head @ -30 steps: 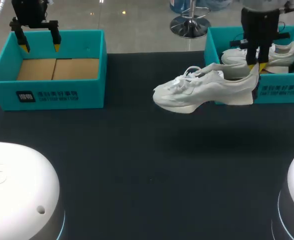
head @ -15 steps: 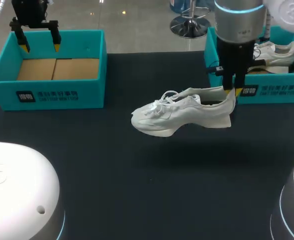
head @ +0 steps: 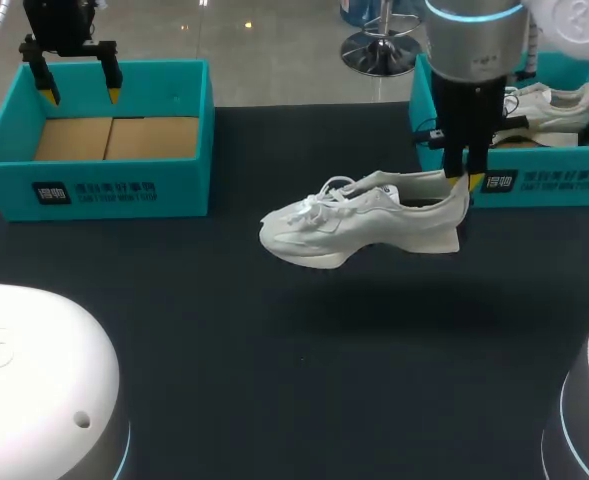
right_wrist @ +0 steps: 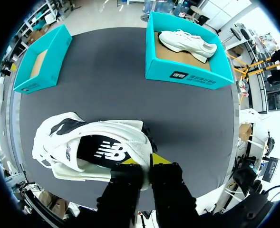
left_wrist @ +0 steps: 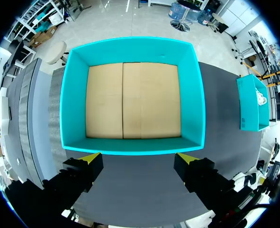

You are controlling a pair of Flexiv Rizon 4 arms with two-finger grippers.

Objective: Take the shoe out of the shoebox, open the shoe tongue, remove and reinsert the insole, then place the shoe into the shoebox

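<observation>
We count two boxes, two shoes and two grippers. In the head view the left box [head: 94,190] sits at the upper left and the right box [head: 544,185] at the upper right, both on the dark table [head: 294,340]. One shoe [head: 364,225] hangs just right of centre, above the table, toe toward the frame's left. The right gripper [head: 466,180] has its fingers closed on the heel rim, one inside and one outside. The second shoe [head: 549,100] lies in the right box, partly hidden by that arm. The left gripper [head: 78,92] hovers at the upper left over the left box, fingers spread and holding nothing. Only the right wrist view shows the whole second shoe and the held shoe's dark insole. Only the left wrist view shows the left box's whole cardboard floor.
</observation>
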